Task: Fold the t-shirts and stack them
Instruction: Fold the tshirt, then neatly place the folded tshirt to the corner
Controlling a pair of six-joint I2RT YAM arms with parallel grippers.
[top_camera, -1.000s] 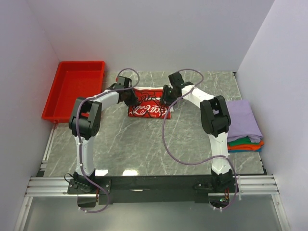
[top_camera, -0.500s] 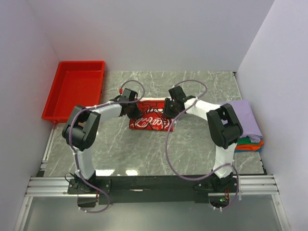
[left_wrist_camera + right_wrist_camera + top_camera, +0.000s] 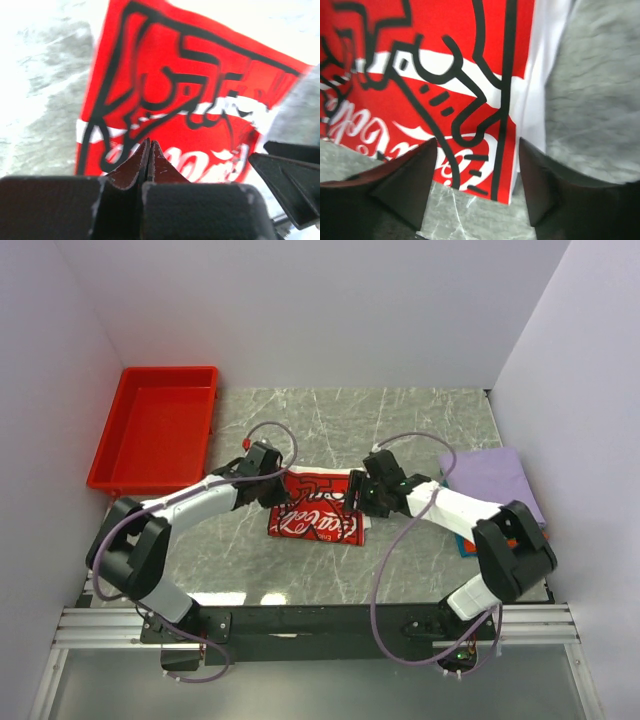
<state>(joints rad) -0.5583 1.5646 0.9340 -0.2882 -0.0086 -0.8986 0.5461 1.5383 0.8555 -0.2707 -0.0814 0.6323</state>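
Note:
The white t-shirt with red print (image 3: 315,512) lies folded at the table's middle. It also shows in the left wrist view (image 3: 185,100) and in the right wrist view (image 3: 420,75). My left gripper (image 3: 273,490) is at the shirt's left edge. Its fingers (image 3: 149,150) are pressed shut, and no cloth shows between them. My right gripper (image 3: 362,498) is open at the shirt's right edge, and the shirt's corner lies between its fingertips (image 3: 477,170). The folded lavender shirt (image 3: 490,475) tops the stack at the right. A teal edge (image 3: 461,545) and an orange bit (image 3: 512,527) peek from under the right arm.
The red plastic tray (image 3: 155,435) stands at the far left, partly off the marble table (image 3: 300,565). White walls close in the left, back and right. The right gripper's black finger (image 3: 290,175) shows in the left wrist view.
Both arms have drawn back toward the near edge, and the printed shirt has slid nearer with them. The right arm now lies across the stack's near part.

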